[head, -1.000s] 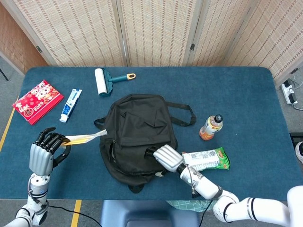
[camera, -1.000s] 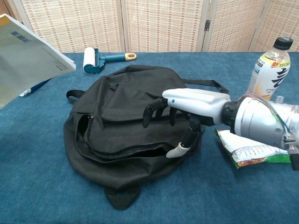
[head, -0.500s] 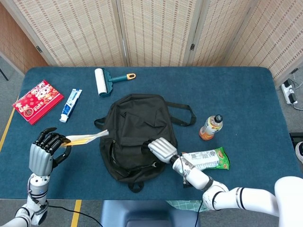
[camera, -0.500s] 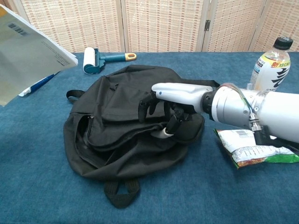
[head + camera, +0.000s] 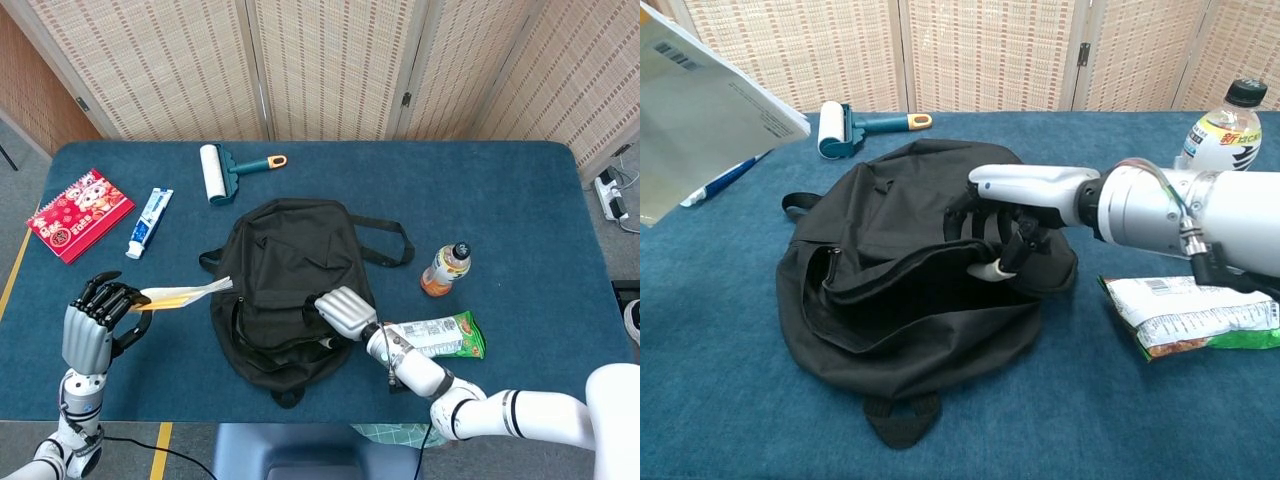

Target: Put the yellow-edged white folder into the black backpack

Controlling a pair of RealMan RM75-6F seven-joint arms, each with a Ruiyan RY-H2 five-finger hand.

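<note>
Red notebook (image 5: 79, 214) and a toothpaste tube (image 5: 149, 221) lie at the far left of the blue table (image 5: 520, 200). Near me on that side, my left hand (image 5: 97, 318) pinches the yellow-edged white folder (image 5: 186, 292) by one end, holding it above the table with its free end pointing toward the black backpack (image 5: 290, 280); in the chest view the folder (image 5: 705, 120) fills the upper left corner, tilted. I judge it thin, light and somewhat floppy, likely to sag or slip, so a grip along its edge seems best. A lint roller (image 5: 225, 168) sits beyond the backpack. At centre, the soft backpack lies flat with its zipped opening gaping across its near side. My right hand (image 5: 1015, 215) has its fingers curled into the backpack's fabric near the opening, gripping and pulling it open. Further right stand a drink bottle (image 5: 446, 268) and a green snack packet (image 5: 440, 336).
</note>
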